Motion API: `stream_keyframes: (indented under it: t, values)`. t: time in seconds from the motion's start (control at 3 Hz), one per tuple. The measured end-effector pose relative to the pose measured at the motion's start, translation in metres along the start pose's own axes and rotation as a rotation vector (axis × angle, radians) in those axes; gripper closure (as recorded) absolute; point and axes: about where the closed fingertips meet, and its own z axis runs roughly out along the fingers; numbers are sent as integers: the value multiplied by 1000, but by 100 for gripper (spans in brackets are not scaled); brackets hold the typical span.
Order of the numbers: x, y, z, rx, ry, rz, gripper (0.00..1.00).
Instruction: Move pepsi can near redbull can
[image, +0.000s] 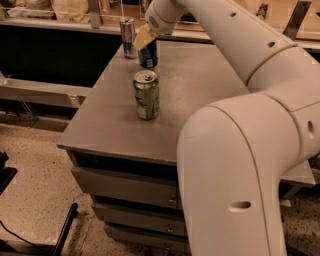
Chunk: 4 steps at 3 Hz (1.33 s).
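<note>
The pepsi can is dark blue and stands upright at the far left part of the grey table. My gripper reaches down from above and is opening around its top, and a tan finger hides the can's upper part. The redbull can, slim and silver-blue, stands upright at the table's far left corner. It is just to the left of and behind the pepsi can, with a small gap between them. My white arm fills the right side of the view.
A green can stands upright nearer the front, in the left half of the table. Drawers sit under the tabletop. A dark counter with a shelf runs along the back left. Speckled floor lies to the left.
</note>
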Motion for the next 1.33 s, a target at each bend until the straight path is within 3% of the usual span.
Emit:
stream_keyframes:
  t: [0.33,1.0,1.33]
  values:
    - [-11,1,7,-38,-49,38,60]
    - [-10,5,14,-46,-44,36,13]
    - [-10,7,17,-50,-41,36,0]
